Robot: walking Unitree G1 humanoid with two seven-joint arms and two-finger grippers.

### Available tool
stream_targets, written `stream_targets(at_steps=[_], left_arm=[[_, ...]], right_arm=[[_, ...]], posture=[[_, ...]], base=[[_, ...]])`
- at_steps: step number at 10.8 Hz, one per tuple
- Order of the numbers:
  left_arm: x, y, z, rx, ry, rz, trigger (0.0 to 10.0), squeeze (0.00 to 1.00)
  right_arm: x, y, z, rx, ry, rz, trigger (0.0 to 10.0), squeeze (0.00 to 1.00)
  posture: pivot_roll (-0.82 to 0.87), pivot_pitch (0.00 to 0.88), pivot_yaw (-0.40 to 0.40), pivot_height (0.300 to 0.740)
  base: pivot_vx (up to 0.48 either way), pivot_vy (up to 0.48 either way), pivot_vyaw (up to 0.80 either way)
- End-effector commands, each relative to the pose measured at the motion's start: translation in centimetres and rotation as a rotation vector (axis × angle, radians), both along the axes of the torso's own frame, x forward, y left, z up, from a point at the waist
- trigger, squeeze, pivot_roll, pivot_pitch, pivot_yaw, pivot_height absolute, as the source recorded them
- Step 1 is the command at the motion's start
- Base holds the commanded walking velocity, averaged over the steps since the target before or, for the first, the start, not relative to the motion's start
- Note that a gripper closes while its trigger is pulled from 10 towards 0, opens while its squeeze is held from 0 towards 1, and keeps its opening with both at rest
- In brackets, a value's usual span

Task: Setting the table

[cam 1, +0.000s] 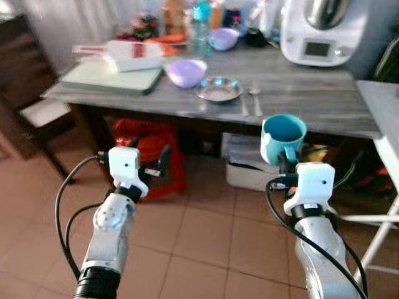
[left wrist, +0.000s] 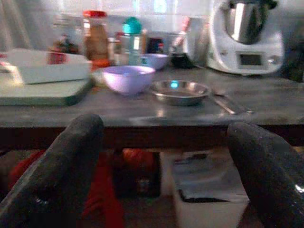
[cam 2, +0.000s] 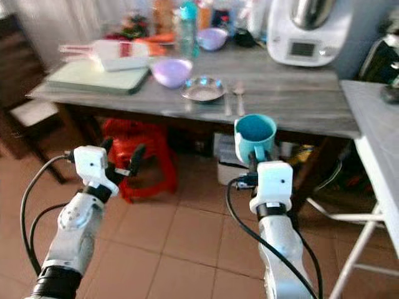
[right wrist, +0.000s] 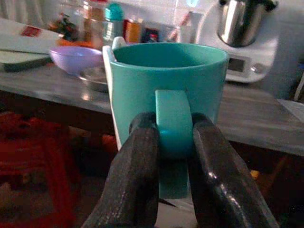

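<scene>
A teal mug [cam 1: 283, 138] is held upright in front of the grey table's near edge [cam 1: 299, 121], my right gripper [right wrist: 173, 142] shut on its handle. My left gripper [cam 1: 154, 163] hovers open and empty at about the same height, short of the table. On the tabletop sit a small steel plate [cam 1: 219, 89], a fork and spoon [cam 1: 249, 96] right of it, and a lilac bowl [cam 1: 186, 72] to its left.
A white kitchen machine [cam 1: 321, 31] stands at the table's back right. A green board [cam 1: 112, 78] with a white tray lies at the left, bottles and a second lilac bowl [cam 1: 223, 38] behind. Under the table are a red stool [cam 1: 153, 152] and a white box [cam 1: 249, 171]. A white side table [cam 1: 383, 112] stands at right.
</scene>
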State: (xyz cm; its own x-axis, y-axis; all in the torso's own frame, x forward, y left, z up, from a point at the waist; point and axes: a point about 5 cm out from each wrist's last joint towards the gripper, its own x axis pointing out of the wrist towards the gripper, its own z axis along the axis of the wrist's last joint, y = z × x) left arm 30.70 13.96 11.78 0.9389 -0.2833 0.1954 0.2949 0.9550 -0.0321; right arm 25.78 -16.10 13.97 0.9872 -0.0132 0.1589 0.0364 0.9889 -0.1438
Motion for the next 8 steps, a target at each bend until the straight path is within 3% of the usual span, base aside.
stream_targets(at_steps=[1, 3, 8], left_arm=[[0.02, -0.87, 0.34, 0.005, -0.011, -0.038, 10.0, 0.0], [0.12, -0.97, 0.4, 0.006, -0.011, -0.039, 10.0, 0.0], [0.05, -1.39, 0.86, 0.03, -0.043, -0.052, 10.0, 0.0]], right_arm=[[0.04, -0.48, 0.56, 0.0, -0.02, -0.019, 10.0, 0.0], [0.15, -0.54, 0.61, 0.002, -0.023, -0.024, 10.0, 0.0], [0.36, -0.53, 0.74, -0.02, -0.029, -0.023, 10.0, 0.0]], posture=[[0.01, 0.037, 0.031, 0.74], [0.01, 0.033, 0.03, 0.74], [0.01, 0.029, 0.025, 0.74]], base=[[0.382, 0.0, 0.0], [0.382, 0.0, -0.79], [0.373, 0.0, 0.0]])
